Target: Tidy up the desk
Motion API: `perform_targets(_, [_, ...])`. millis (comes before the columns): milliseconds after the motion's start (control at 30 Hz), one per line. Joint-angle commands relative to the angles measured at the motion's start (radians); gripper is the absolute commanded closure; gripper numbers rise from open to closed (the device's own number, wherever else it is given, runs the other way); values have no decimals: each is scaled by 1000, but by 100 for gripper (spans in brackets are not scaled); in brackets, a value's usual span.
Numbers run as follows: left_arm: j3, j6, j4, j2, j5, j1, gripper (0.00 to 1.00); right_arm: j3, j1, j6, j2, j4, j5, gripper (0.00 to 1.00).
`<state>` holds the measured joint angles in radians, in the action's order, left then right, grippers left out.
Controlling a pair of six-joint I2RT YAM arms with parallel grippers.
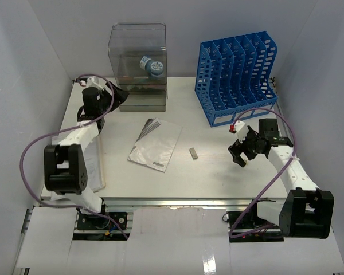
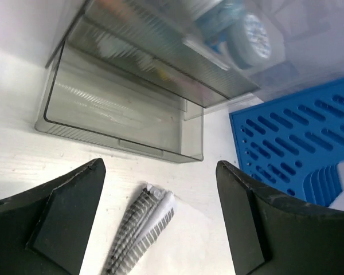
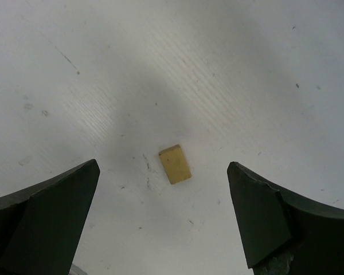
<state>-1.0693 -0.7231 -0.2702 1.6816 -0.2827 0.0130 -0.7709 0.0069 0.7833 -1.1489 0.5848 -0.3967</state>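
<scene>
The white desk [image 1: 212, 175] holds a grey-and-white booklet [image 1: 155, 144] in the middle, with a small grey block [image 1: 193, 152] to its right. My left gripper [image 1: 118, 94] hangs open and empty at the back left, just beside the clear drawer box [image 1: 139, 60]. In the left wrist view its gripper [image 2: 160, 166] frames the booklet's striped edge [image 2: 139, 232] and the box's low drawer [image 2: 123, 117]. My right gripper [image 1: 239, 154] hovers open over a small yellow block [image 3: 175, 164], which lies flat between the fingers without touching them.
A blue slotted file rack [image 1: 238, 74] stands at the back right. A blue-and-white tape roll [image 1: 153, 67] sits inside the clear box. Loose papers [image 1: 66, 166] lie along the desk's left edge, under the left arm. A metal rail [image 1: 178, 201] runs along the front.
</scene>
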Motion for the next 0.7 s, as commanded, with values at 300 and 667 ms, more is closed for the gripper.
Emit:
perform_targets(300, [327,378,330,-525,-112,-64,11,23,42,323,-186,60,220,8])
perform_targets(667, [391,428,361,-713,-82,-67,11,56,104,344,-340,-101,332,60])
